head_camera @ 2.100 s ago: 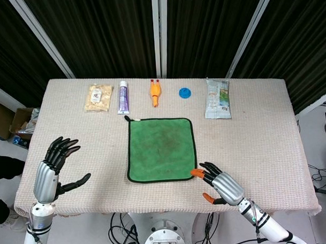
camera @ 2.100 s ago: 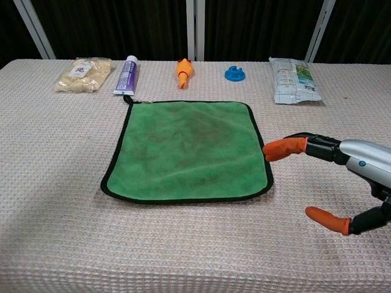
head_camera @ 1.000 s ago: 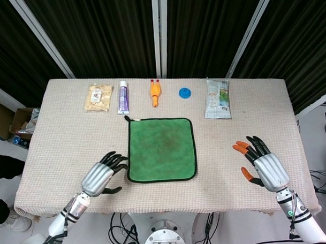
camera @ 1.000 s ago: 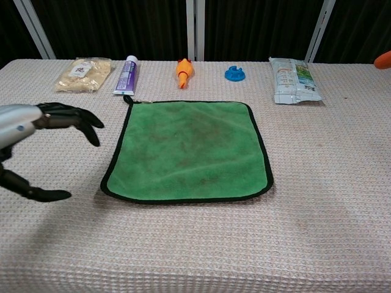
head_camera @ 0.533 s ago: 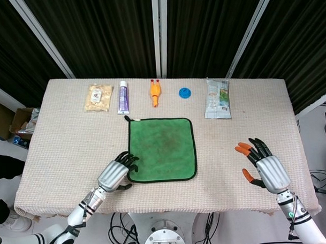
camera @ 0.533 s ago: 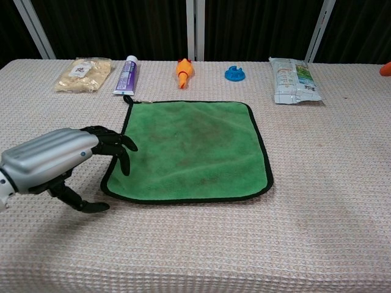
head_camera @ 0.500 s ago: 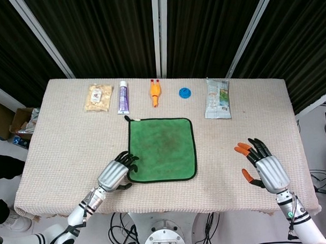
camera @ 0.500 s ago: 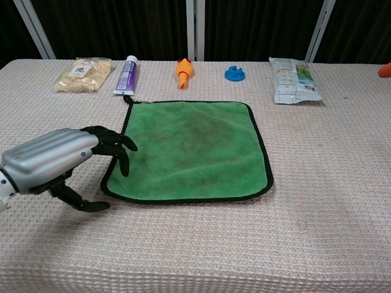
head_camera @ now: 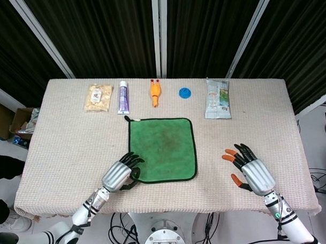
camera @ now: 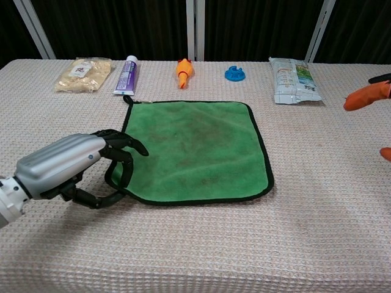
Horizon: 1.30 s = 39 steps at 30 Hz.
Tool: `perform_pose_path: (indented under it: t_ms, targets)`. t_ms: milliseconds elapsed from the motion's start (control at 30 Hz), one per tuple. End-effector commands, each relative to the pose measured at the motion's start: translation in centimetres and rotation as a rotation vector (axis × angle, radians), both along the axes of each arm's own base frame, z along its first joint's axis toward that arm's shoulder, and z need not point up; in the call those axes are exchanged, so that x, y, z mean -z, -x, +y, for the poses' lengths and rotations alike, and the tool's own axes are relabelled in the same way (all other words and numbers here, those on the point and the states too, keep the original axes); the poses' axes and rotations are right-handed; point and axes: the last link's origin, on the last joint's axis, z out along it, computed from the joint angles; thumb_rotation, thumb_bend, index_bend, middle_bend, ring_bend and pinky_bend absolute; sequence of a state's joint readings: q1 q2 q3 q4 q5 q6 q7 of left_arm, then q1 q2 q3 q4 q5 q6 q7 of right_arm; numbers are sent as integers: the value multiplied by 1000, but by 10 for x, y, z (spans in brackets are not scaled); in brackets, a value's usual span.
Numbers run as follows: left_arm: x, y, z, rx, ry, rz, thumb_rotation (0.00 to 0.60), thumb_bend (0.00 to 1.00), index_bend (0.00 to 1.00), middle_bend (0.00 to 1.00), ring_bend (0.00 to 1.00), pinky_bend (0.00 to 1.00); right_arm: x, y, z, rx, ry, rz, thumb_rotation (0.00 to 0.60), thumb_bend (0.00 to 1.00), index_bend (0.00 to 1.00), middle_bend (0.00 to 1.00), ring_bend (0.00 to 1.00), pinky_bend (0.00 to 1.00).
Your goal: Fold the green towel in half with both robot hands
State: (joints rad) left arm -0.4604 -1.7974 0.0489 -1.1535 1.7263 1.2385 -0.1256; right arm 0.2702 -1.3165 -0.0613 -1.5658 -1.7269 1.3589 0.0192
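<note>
The green towel (head_camera: 162, 149) with a black hem lies flat in the middle of the table (head_camera: 67, 141); in the chest view the towel (camera: 189, 146) still lies spread out. My left hand (head_camera: 121, 176) is at its near left corner. In the chest view the left hand (camera: 70, 163) has its fingers curled over that corner and its thumb tucked against the hem from below, pinching it. My right hand (head_camera: 250, 173) hovers to the right of the towel, apart from it, fingers spread and empty. Only its orange fingertips (camera: 365, 95) show at the chest view's right edge.
Along the far edge lie a snack bag (head_camera: 98, 97), a purple tube (head_camera: 123, 97), an orange toy (head_camera: 155, 92), a blue cap (head_camera: 184, 92) and a white packet (head_camera: 217, 98). The table's near edge runs just below both hands.
My left hand slid right onto the towel's near left corner and closed on it, nudging the corner inward. My right hand moved left, toward the towel's right side.
</note>
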Motion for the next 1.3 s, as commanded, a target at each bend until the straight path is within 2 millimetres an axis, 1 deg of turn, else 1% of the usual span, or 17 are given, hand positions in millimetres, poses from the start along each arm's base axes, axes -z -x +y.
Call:
perform_pose_path:
  t_ms: [33,67,133,200,367,567,733,867,1000,1100,1233,1300]
  targets:
    - [1,-2,1,-11,5,-31,600,403,645,242,155,117,16,-3,0,-54,-13,20,600,352,320,183,0,46]
    - [1,-2,1,-17,11,-42,600,416,655,245,155,117,22,-3,-1,-69,-19,30,600,369,359,195,0,50]
    - [1,-2,0,-23,26,-47,600,428,666,247,154,117,36,-3,-1,-99,-52,66,600,383,397,202,0,54]
    - [1,-2,0,-25,34,-44,600,427,665,247,154,118,50,-4,-3,-140,-66,121,600,380,400,202,0,54]
    - [1,-3,-1,-53,57,-69,600,425,663,247,154,117,77,-14,-12,-192,-71,162,600,279,403,202,0,54]
    - [-1,-3,0,-66,59,-82,600,424,662,247,154,117,100,-26,-24,-253,-47,178,600,266,403,202,0,54]
    - [-2,-1,2,-75,67,-81,600,423,661,247,154,117,111,-31,-30,-267,-52,171,600,266,409,202,0,54]
    - [-2,0,2,-80,73,-83,600,424,662,246,154,117,120,-32,-33,-280,-68,181,600,270,443,206,0,54]
    - [-1,0,3,-87,75,-88,600,424,660,246,155,117,128,-34,-36,-286,-82,173,600,301,494,219,0,54]
    - [-2,0,4,-93,77,-94,600,424,657,245,154,117,131,-36,-38,-289,-84,154,600,349,564,242,2,54]
    - [-4,0,3,-116,96,-143,600,428,656,241,154,117,132,-39,-39,-285,-84,120,600,400,726,305,32,65]
    - [-7,1,0,-119,113,-172,600,429,653,235,155,117,130,-41,-36,-287,-93,104,600,406,779,325,40,72]
